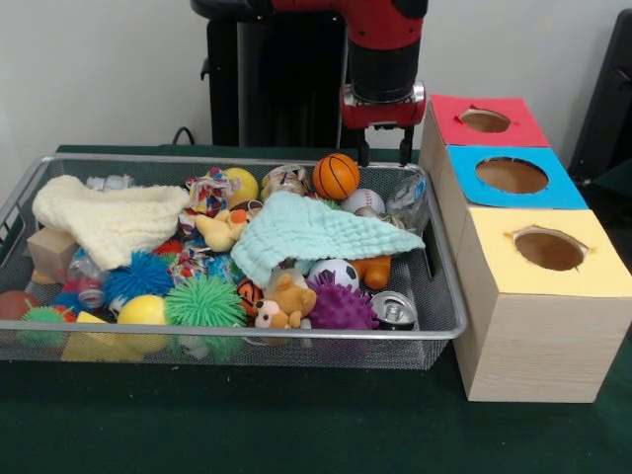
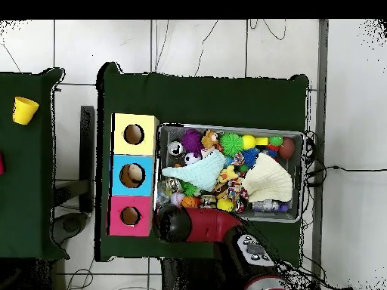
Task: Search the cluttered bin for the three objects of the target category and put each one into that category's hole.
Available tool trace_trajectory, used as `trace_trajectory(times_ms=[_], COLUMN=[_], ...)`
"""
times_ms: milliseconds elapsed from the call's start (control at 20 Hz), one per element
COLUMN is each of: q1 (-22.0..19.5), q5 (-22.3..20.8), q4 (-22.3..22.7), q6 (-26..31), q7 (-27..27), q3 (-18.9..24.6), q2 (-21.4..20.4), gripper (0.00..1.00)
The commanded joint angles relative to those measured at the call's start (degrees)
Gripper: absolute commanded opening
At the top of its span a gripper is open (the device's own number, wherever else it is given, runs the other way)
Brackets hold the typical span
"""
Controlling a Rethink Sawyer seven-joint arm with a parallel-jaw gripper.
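Observation:
A wire bin holds a jumble of toys. A basketball, a baseball and a soccer ball lie among them, partly under a teal cloth. My gripper hangs open and empty over the bin's far right corner, just beyond the basketball and beside the red box. Three wooden boxes stand right of the bin, each with a hole in its red top, blue top or yellow top. In the overhead view the arm hides the gripper.
Also in the bin: a cream cloth, spiky balls in green, blue and purple, plush animals, a can, a wooden block. A yellow cup stands on a separate table.

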Motion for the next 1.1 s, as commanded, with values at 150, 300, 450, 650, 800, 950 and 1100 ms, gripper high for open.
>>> trace_trajectory(times_ms=[150,300,450,650,800,950,1100], q1=[2.3,2.6,3.1,3.2,3.0,3.3,2.7], q5=[1.0,1.3,1.5,1.6,1.2,0.8,1.3], q4=[-12.4,-12.6,-13.0,-13.5,-13.4,-14.0,-13.3], q6=[2.3,5.8,8.8,12.8,12.1,14.1,14.5], q7=[6.3,5.8,5.5,5.1,5.4,5.3,5.3], q3=[-0.9,-1.3,-1.7,-1.8,-1.6,-1.9,-0.9], q2=[3.0,1.5,0.4,-1.2,-0.8,-1.6,-2.0], gripper=[1.0,1.0,1.0,1.0,1.0,1.0,1.0])
